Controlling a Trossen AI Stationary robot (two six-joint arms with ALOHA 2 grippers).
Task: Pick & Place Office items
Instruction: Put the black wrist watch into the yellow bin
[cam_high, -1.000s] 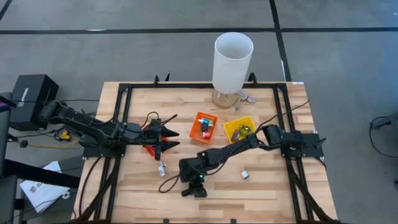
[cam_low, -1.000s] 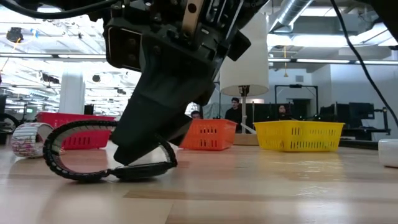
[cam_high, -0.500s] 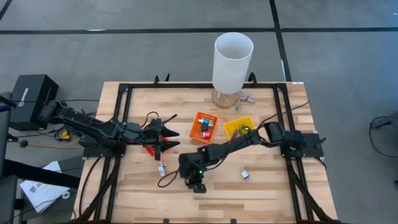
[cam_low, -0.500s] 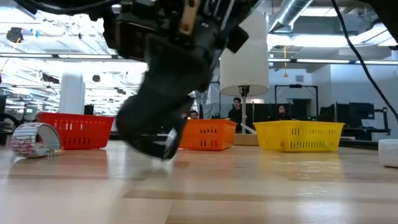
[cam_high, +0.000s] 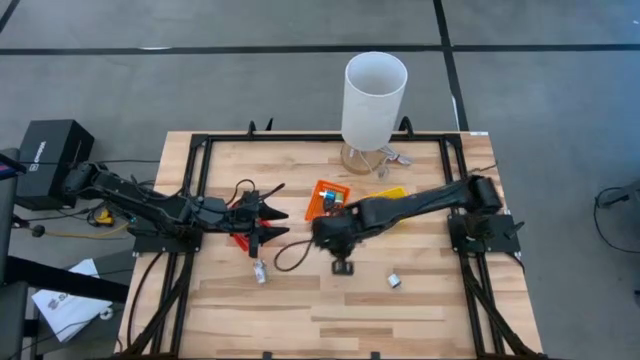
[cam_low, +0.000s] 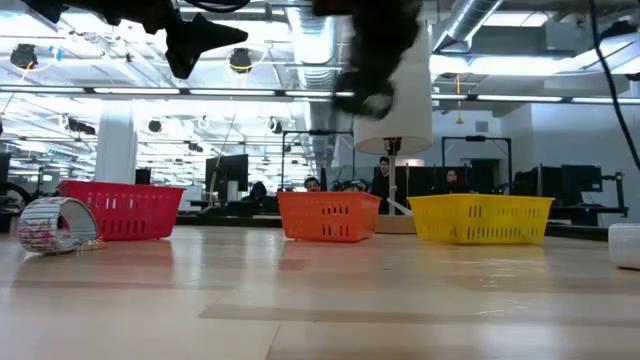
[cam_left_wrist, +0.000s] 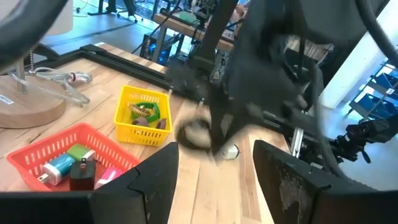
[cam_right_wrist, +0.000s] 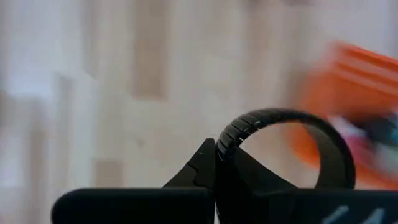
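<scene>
The right hand (cam_right_wrist: 216, 163) is clenched on a black loop (cam_right_wrist: 292, 134), lifted off the surface (cam_high: 330, 310) for carrying toward the yellow bin (cam_high: 322, 195); the left hand (cam_high: 272, 222) waits released near the left edge.

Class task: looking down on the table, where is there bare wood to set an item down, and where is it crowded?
Free: the front strip of the table, below the small white piece, and the back-left corner beside the white cylinder. Crowded: the middle, where the left gripper, right gripper, orange bin and yellow bin cluster.
</scene>
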